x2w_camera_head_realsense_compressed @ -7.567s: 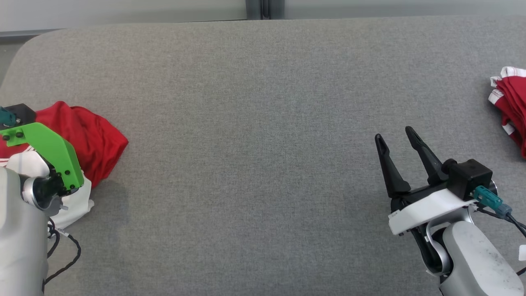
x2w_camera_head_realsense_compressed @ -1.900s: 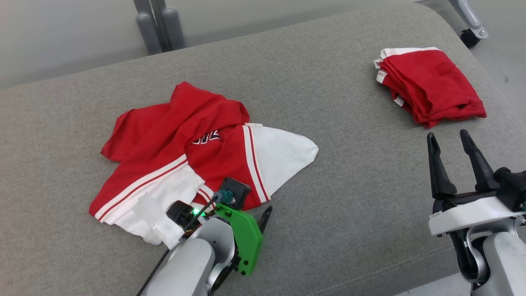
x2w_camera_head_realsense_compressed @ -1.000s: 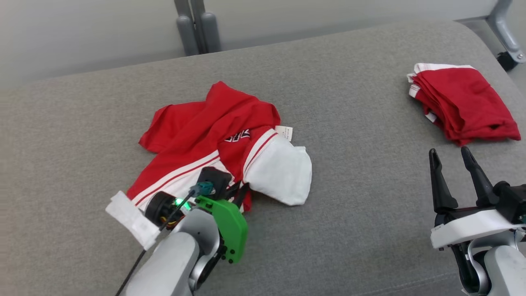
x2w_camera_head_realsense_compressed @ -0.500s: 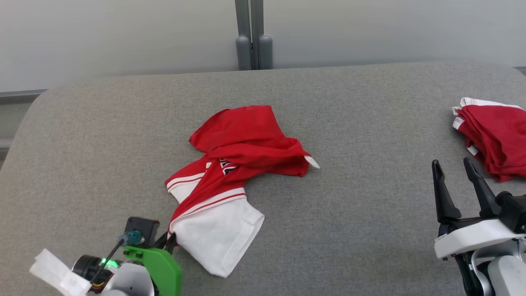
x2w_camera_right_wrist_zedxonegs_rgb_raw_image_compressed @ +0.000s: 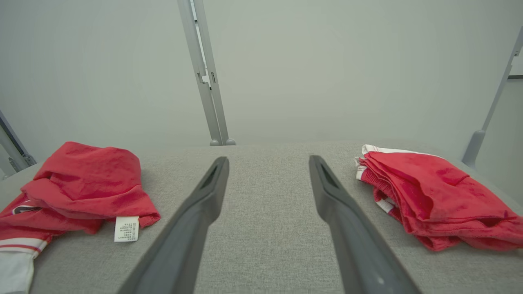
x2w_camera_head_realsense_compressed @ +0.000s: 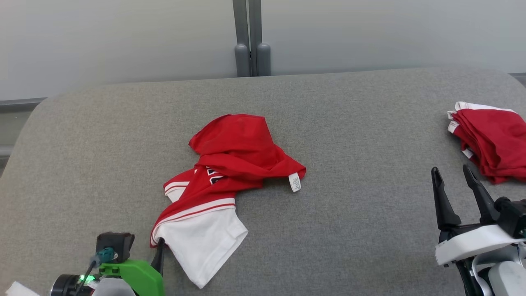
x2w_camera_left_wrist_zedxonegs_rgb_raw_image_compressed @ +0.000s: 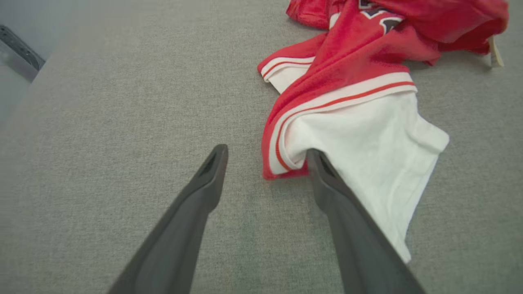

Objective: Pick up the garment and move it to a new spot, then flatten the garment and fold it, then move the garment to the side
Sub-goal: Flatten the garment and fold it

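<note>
Garment (x2w_camera_head_realsense_compressed: 230, 164) is found crumpled at head-view centre, unheld; relocation is judged done. Left gripper (x2w_camera_left_wrist_zedxonegs_rgb_raw_image_compressed: 266, 152) and right gripper (x2w_camera_head_realsense_compressed: 450, 168) fingers are spread apart. Flattening, folding and setting aside remain.

Crumpled garment (x2w_camera_head_realsense_compressed: 230, 164) takes up the mid-left of the grey fabric surface (x2w_camera_head_realsense_compressed: 361, 213); folded red pile (x2w_camera_head_realsense_compressed: 491, 139) sits at the right edge. Wide bare strip between them, straight ahead of the right end effector (x2w_camera_head_realsense_compressed: 450, 169), jaws apart, nothing in its path. Left end effector (x2w_camera_left_wrist_zedxonegs_rgb_raw_image_compressed: 266, 151) is spread, one finger touching the garment's white hem; bare fabric on its left. Upright post (x2w_camera_head_realsense_compressed: 248, 39) stands behind the far edge.
</note>
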Available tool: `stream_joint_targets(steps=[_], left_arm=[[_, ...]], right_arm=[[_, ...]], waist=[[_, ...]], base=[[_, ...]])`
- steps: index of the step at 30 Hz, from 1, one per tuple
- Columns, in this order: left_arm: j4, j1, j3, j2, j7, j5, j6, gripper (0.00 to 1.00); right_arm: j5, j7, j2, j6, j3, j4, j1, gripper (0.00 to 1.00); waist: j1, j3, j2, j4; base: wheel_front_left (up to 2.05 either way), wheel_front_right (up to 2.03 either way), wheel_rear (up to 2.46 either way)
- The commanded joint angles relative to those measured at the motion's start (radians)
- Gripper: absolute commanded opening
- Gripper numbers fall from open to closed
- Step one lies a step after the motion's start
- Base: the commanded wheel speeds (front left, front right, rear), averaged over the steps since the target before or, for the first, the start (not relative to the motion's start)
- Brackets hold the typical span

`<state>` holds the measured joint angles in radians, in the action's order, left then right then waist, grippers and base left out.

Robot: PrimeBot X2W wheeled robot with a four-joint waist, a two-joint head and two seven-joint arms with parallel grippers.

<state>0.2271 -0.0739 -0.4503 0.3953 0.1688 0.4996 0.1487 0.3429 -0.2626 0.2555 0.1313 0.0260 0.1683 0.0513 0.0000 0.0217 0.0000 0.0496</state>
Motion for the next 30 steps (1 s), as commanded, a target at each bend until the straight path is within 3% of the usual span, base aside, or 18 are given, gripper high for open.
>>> stream_joint_targets(steps=[1, 11, 17, 23, 30], left_arm=[[-0.018, 0.022, 0.016, -0.005, -0.044, 0.004, 0.011, 1.0], [-0.107, 0.094, 0.097, -0.07, -0.293, 0.008, 0.092, 1.0], [-0.105, 0.077, 0.078, -0.085, -0.331, -0.008, 0.085, 1.0], [-0.116, 0.045, 0.059, -0.104, -0.369, -0.022, 0.071, 1.0], [-0.112, 0.006, 0.049, -0.135, -0.417, -0.048, 0.049, 1.0]], right_arm=[[0.002, -0.002, -0.001, -0.001, 0.001, 0.004, -0.017, 1.0], [0.006, -0.002, 0.003, -0.001, 0.026, 0.01, -0.035, 1.0], [0.011, -0.002, 0.018, -0.001, 0.058, 0.021, -0.023, 1.0], [0.03, 0.002, 0.048, -0.001, 0.156, 0.058, 0.016, 1.0], [0.091, 0.129, 0.097, -0.001, 0.314, 0.181, 0.166, 1.0]], waist=[[0.0, -0.01, 0.0, 0.003], [0.0, -0.029, 0.0, 0.025], [0.0, -0.03, 0.0, 0.043], [0.0, -0.02, 0.0, 0.088], [0.0, 0.022, 0.0, 0.199]], base=[[0.0, 0.0, 0.0], [0.0, 0.0, 0.0], [0.0, 0.0, 0.0], [0.0, 0.0, 0.0], [0.0, 0.0, 0.0]])
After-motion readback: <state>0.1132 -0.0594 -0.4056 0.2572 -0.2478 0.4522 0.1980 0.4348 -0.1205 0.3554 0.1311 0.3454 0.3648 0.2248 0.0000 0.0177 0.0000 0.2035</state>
